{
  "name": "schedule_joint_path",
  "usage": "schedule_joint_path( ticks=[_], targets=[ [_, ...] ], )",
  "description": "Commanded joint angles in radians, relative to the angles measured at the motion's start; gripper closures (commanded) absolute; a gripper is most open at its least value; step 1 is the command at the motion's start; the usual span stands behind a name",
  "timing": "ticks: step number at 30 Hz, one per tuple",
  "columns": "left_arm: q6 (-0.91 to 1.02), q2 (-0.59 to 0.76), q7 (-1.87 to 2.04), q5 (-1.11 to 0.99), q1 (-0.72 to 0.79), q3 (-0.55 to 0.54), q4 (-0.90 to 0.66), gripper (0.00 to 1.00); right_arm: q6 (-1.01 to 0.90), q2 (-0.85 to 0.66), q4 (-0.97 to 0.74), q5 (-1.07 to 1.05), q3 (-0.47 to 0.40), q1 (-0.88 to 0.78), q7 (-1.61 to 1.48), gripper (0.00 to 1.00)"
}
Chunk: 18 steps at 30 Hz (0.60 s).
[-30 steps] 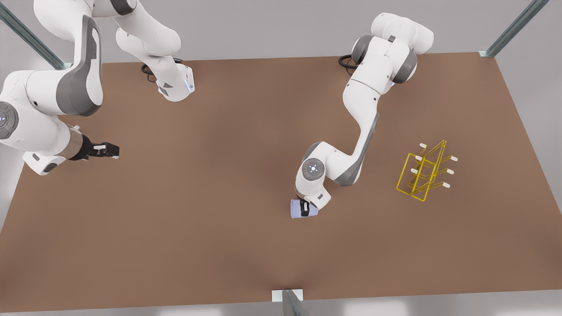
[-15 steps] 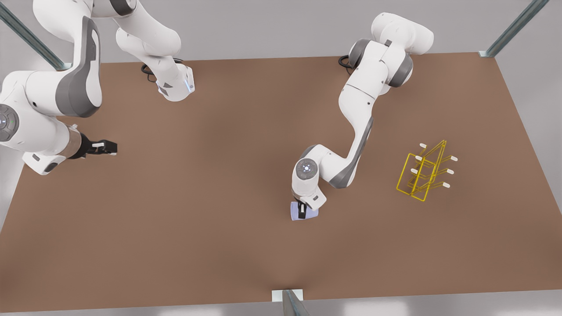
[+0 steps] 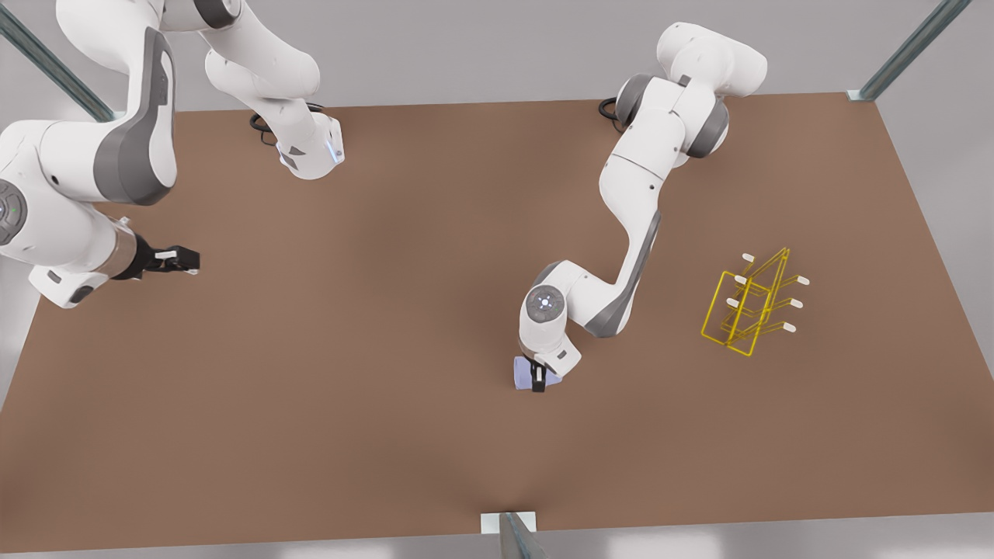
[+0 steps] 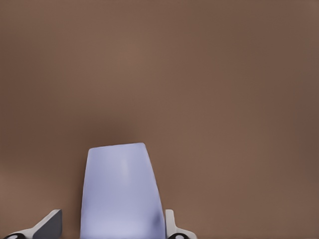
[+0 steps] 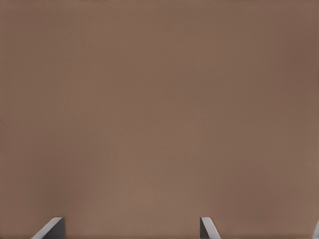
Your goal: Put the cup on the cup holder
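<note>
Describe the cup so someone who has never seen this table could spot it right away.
Start at the brown table and find the arm reaching to its middle near the front edge, in the front view. Under that arm's tip lies the cup, between the fingers of the left gripper, well apart from the cup holder toward the front view's right. It is the lone lavender-blue item, plain, tapered and without a handle.

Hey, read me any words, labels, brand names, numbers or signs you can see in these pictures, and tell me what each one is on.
None: no readable text anywhere.
The cup, between the left tool's fingers: plain, no print.
The cup holder: bare wire.
The table: unmarked.
The arms' small dark and lit marks: no letters or numbers made out.
The right tool waits over bare table.
</note>
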<state>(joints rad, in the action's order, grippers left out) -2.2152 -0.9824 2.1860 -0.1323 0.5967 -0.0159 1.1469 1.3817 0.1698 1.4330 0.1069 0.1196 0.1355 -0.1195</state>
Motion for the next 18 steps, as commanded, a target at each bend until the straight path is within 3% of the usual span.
schedule_joint_path(
  ticks=[1,16,17,18],
  targets=[
    [-0.003,-0.004,0.012,-0.001,0.0,0.001,-0.001,0.0,-0.003,0.002,-0.002,0.0,-0.001,0.001,-0.019,0.0],
    [-0.044,-0.039,-0.003,-0.003,0.003,0.008,-0.003,0.0,-0.001,0.017,-0.002,0.0,-0.001,0.01,-0.017,0.0],
    [-0.044,-0.039,-0.003,-0.003,0.003,0.01,-0.003,0.03,0.0,0.017,-0.002,0.0,-0.001,0.01,-0.017,0.0],
    [-0.044,-0.039,-0.003,-0.003,0.003,0.008,-0.001,0.17,0.002,0.017,-0.002,0.002,-0.003,0.01,-0.017,0.0]
  ],
)
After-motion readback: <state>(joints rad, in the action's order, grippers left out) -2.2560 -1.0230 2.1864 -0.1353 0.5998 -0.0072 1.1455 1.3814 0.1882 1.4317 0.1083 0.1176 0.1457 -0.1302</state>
